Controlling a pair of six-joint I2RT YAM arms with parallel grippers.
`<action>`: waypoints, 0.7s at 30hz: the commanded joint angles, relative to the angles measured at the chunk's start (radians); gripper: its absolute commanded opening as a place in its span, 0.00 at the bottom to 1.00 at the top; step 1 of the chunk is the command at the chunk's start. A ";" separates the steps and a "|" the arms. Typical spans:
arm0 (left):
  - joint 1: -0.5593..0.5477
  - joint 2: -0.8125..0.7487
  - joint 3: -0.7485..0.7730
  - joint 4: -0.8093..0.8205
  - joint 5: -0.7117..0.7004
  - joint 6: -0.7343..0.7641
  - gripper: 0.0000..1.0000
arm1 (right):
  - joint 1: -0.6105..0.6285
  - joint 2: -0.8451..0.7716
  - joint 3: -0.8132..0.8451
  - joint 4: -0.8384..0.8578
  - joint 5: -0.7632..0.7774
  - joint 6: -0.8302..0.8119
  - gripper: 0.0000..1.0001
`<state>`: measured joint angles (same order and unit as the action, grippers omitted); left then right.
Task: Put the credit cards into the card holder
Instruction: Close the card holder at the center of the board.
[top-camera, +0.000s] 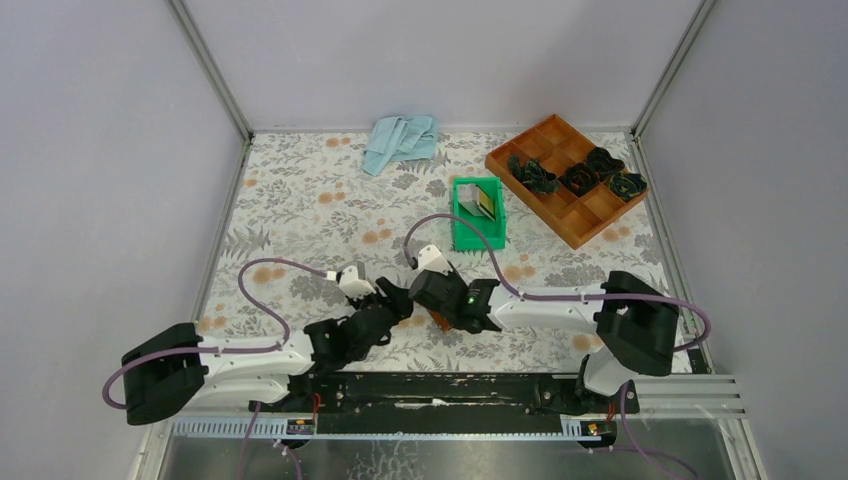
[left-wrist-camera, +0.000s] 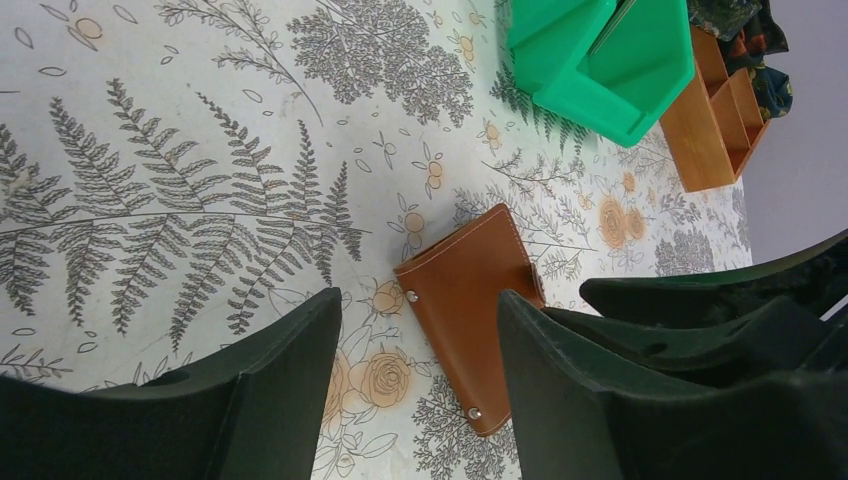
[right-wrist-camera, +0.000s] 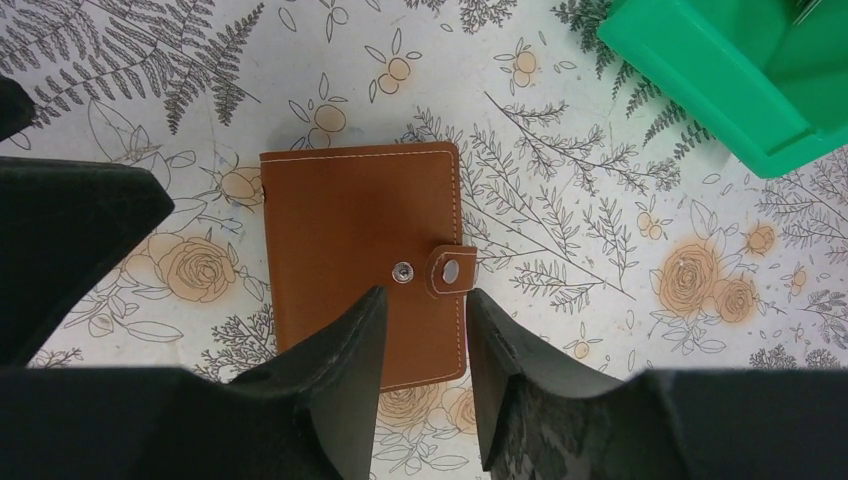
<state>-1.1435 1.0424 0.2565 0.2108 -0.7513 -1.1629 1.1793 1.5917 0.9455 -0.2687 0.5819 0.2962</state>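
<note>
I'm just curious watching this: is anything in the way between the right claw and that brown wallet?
Nothing visible. The right gripper hangs open over the card holder, which lies folded on the flowered tablecloth with nothing on top.

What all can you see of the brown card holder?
The card holder is a tan-brown, leather-looking wallet with pale stitching along its edges. It is folded shut and lies flat on the floral table cover. A short snap tab wraps over one edge, a metal stud beside it. The right gripper hangs open above it; contact is unclear.
</note>
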 joint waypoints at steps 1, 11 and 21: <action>0.005 -0.021 -0.019 -0.041 -0.050 -0.019 0.65 | 0.015 0.034 0.055 -0.027 0.028 0.017 0.41; 0.005 -0.054 -0.049 -0.040 -0.052 -0.032 0.65 | 0.017 0.099 0.077 -0.036 0.098 0.008 0.37; 0.005 -0.061 -0.059 -0.038 -0.051 -0.035 0.65 | 0.018 0.114 0.088 -0.040 0.117 -0.001 0.29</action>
<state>-1.1435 0.9909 0.2104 0.1772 -0.7670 -1.1954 1.1870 1.7084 0.9951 -0.3050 0.6472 0.2993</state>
